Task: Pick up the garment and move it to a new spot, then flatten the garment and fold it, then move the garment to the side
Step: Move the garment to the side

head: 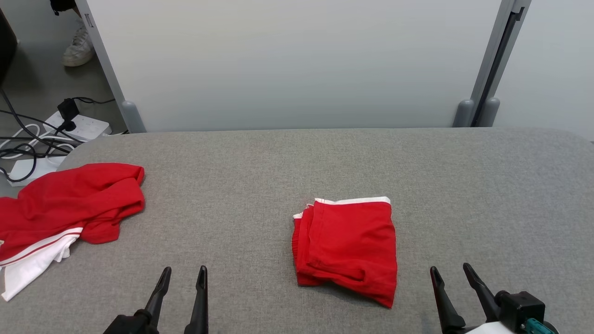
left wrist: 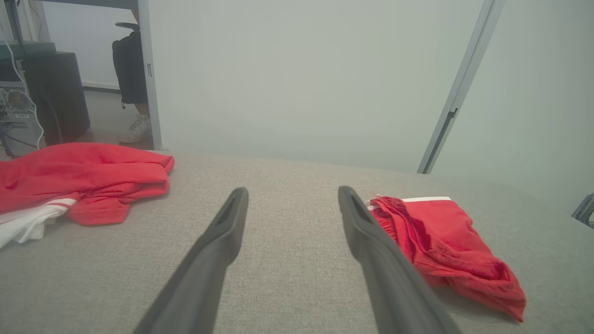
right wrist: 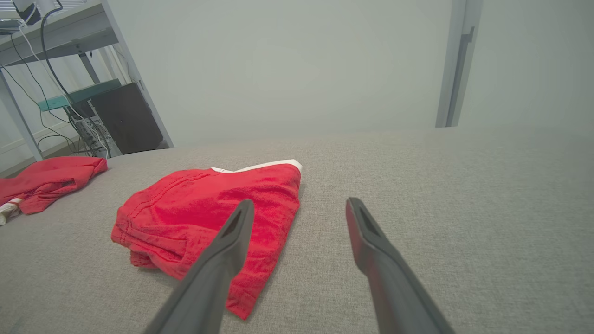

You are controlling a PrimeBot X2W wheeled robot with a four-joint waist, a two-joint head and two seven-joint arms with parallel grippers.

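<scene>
A red garment (head: 347, 246) with a white band along its far edge lies folded into a compact rectangle near the middle of the grey padded table (head: 325, 157). It also appears in the left wrist view (left wrist: 441, 241) and the right wrist view (right wrist: 204, 213). My left gripper (head: 183, 270) hovers open near the table's front edge, left of the folded garment and apart from it, with nothing between its fingers (left wrist: 292, 191). My right gripper (head: 449, 268) is open too, just right of the garment, and empty (right wrist: 300, 202).
A second garment (head: 69, 204), red with white parts, lies crumpled at the table's left edge. Beyond that edge, cables and power strips (head: 79, 125) cover the floor, and a person's shoe (head: 79, 48) stands there. A pale partition wall (head: 297, 60) runs behind the table.
</scene>
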